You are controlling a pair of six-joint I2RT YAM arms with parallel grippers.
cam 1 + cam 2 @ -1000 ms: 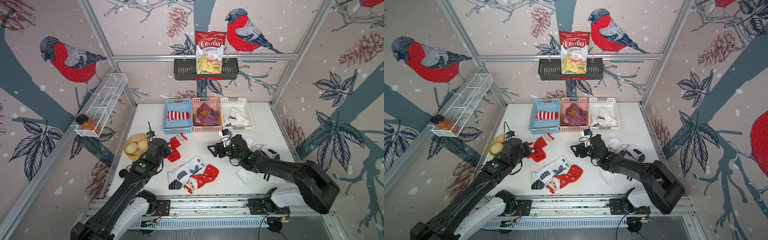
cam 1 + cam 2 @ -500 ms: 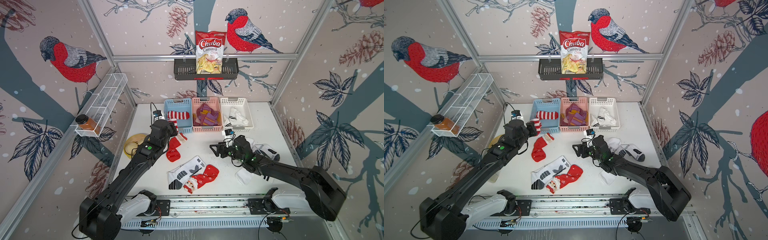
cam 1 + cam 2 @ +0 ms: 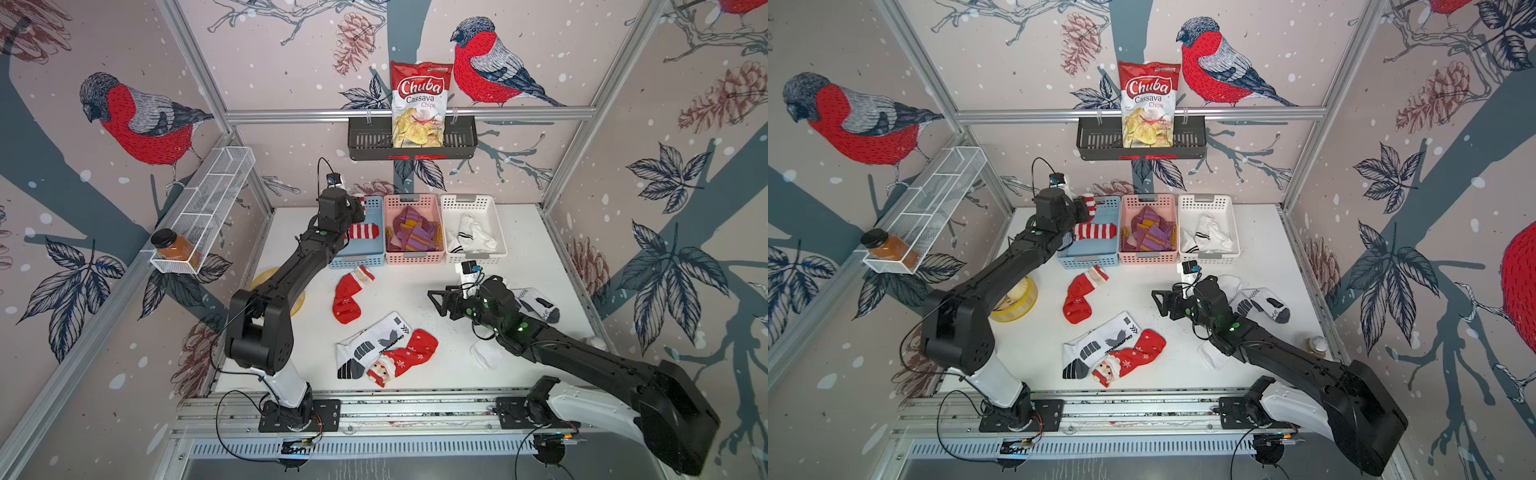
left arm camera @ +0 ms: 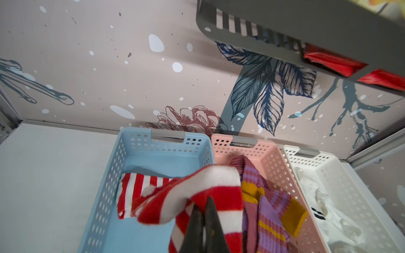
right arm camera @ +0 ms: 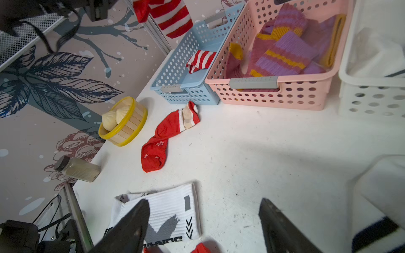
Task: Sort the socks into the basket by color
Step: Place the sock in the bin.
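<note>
Red-and-white striped sock [image 3: 1089, 203] hangs from the left gripper [image 3: 1080, 211] above the far end of the blue basket [image 3: 1088, 262] in a top view. Left wrist: we see jaws pressed together, pinching that sock; basket floor lies below, pink basket [image 4: 270, 157] just beside, so we judge a release lands it correctly. Right wrist: right gripper [image 5: 203, 208] spread, empty; white printed sock [image 5: 166, 210] lies ahead, nearer one finger, off-centre.
</note>
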